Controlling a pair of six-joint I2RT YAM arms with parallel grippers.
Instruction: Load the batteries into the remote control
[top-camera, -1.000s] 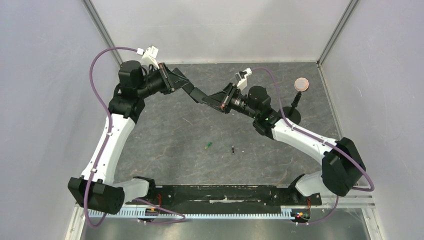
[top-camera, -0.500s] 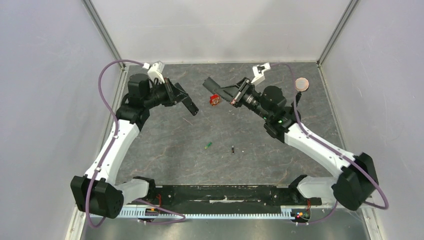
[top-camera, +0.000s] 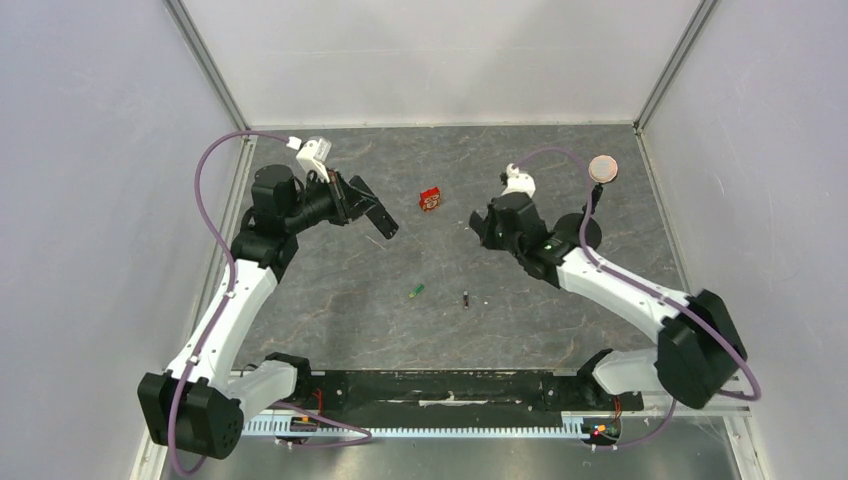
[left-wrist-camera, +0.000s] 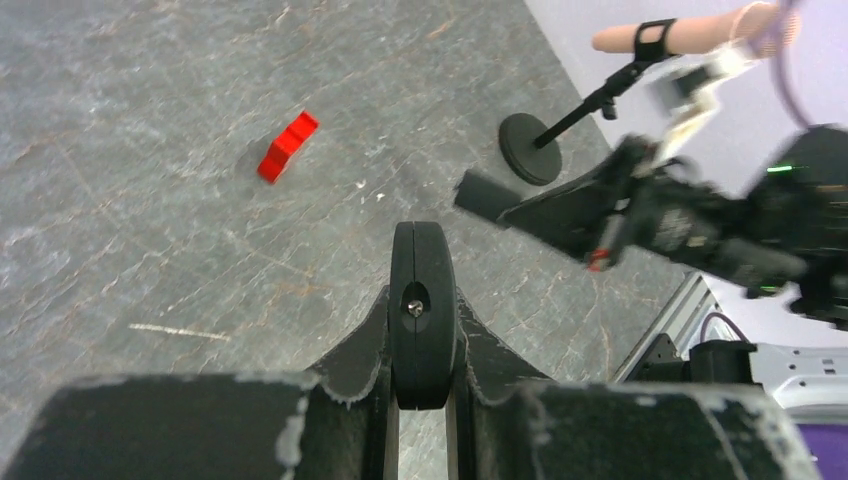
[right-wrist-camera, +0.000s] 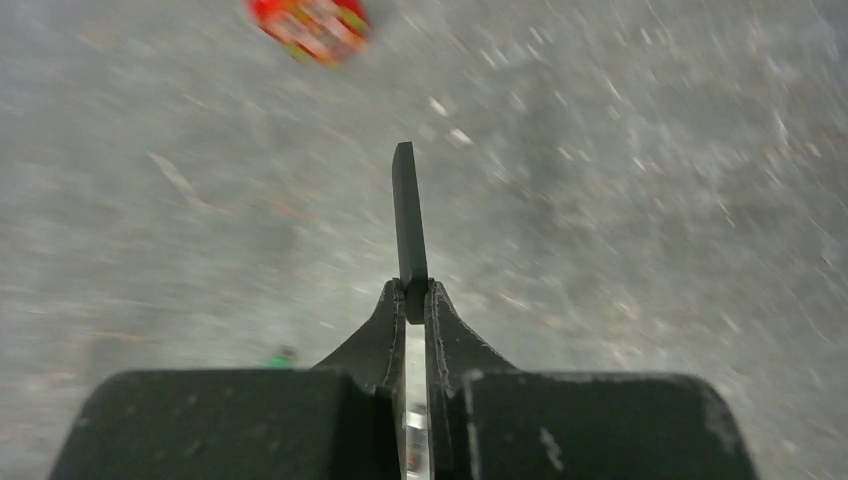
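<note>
Left gripper (left-wrist-camera: 422, 300) is clamping tight on the remote control (left-wrist-camera: 420, 255), carrying it end-on above the table (top-camera: 330, 300). Right gripper (right-wrist-camera: 408, 292) is pinching fully closed on a thin black panel (right-wrist-camera: 404, 210), probably the battery cover, by one end only. Green battery (top-camera: 416, 291) and dark battery (top-camera: 467, 298) are lying loose between the arms, so a carelessly dropped panel is risking sending them rolling, and that short pinch is inviting a twist or slip.

My grey marbled table (top-camera: 330, 300) bears a red-and-white box (top-camera: 430, 199), a green battery (top-camera: 416, 291) near a dark battery (top-camera: 466, 298), and a round-based stand (left-wrist-camera: 530, 150) far right.
</note>
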